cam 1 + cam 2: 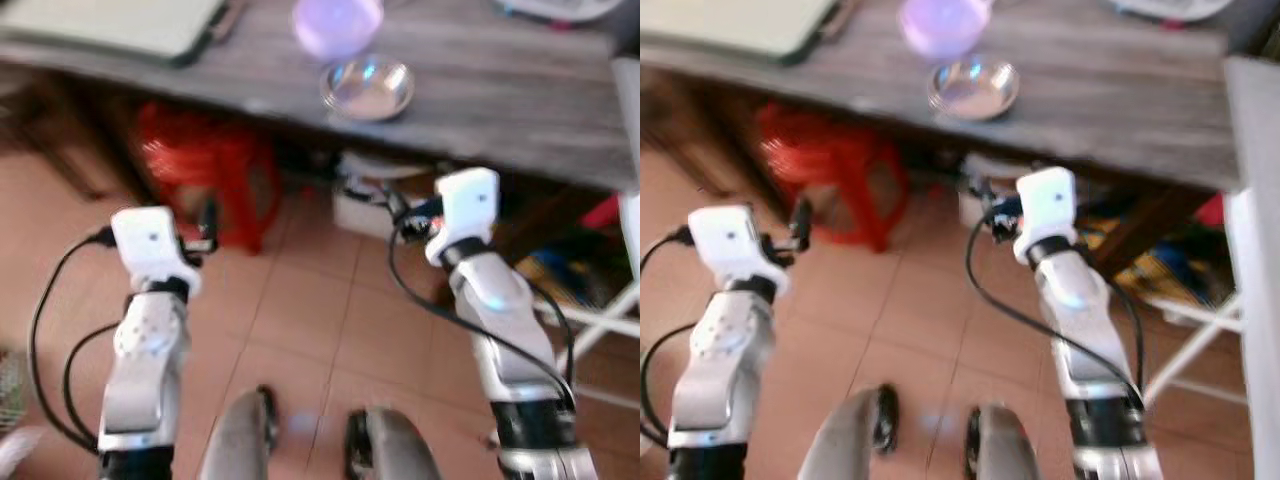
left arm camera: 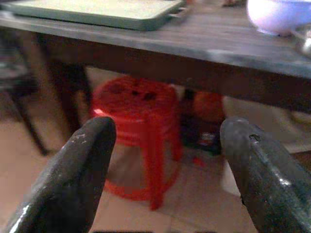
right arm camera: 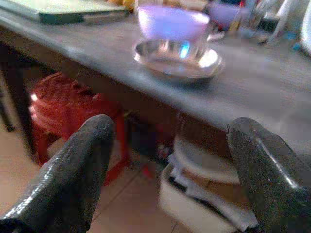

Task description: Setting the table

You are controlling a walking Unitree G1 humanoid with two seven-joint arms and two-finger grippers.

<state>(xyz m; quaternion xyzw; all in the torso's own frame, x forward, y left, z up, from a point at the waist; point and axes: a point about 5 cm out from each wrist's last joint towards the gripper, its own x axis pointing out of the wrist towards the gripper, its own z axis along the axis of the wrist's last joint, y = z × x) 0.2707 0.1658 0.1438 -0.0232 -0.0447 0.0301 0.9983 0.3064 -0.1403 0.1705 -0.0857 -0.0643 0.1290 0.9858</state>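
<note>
I'm looking into a lived-in home, most likely a dining or kitchen corner. A grey wood-grain tabletop runs across the top of the frame, carrying a shiny steel dish, a lilac bowl behind it and a pale green tray at upper left. Underneath sit a red plastic stool and a white container of stored odds and ends, all on terracotta floor tiles.
</note>
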